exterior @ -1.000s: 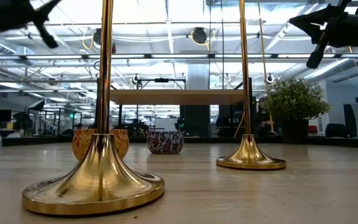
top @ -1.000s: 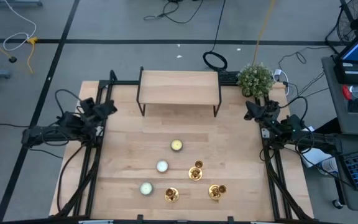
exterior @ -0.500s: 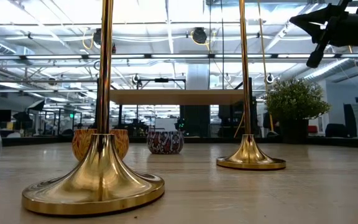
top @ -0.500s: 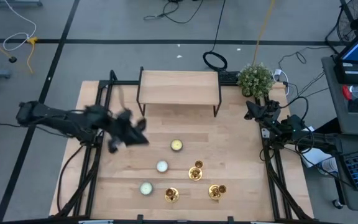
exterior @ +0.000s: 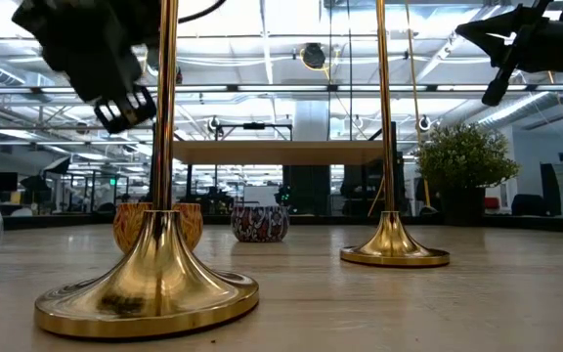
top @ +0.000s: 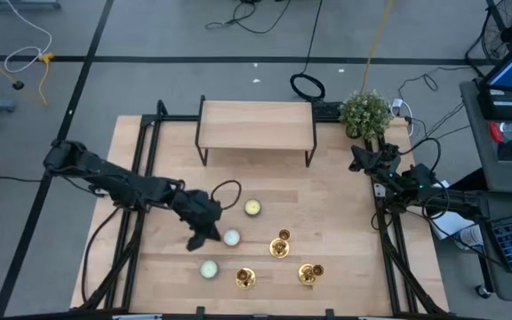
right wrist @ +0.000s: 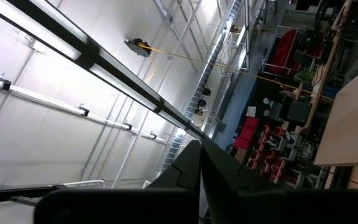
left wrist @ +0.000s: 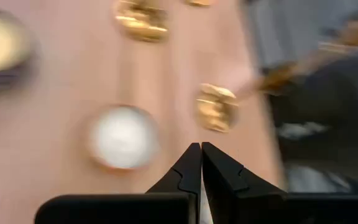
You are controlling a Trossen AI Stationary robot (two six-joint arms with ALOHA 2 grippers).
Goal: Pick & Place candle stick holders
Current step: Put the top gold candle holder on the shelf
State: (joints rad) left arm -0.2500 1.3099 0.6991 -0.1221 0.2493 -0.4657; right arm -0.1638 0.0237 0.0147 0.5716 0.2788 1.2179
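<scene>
Surveying from above: pale wooden table, with a low wooden shelf on black legs at its far edge.

Extends from the table's left side to the front middle: dark left arm, its left gripper hanging over the boards, just beside a white round disc candle. Fingers pressed together, nothing between them, confirmed in the left wrist view.

Parked at the table's right edge, well apart from the work: right gripper, fingers likewise together and empty.

Grouped at the front of the table, right of the left gripper: three small shiny brass candle stick holders. One on the far side of the white candle from the gripper; a second nearer the front edge, beside a greenish disc candle; a third farthest right. None touched.

Judged decisive for the coming move: holders lie rightward of the left gripper, white candle standing between it and one holder. Left arm clearly nearer than the right.

Standing upright, long axis vertical: round flared base, slim polished stem, small cup on top. Closed fingers need parting before any grasp; mirror-smooth brass likely slippery and, on so narrow a stem, likely easy to tip.
</scene>
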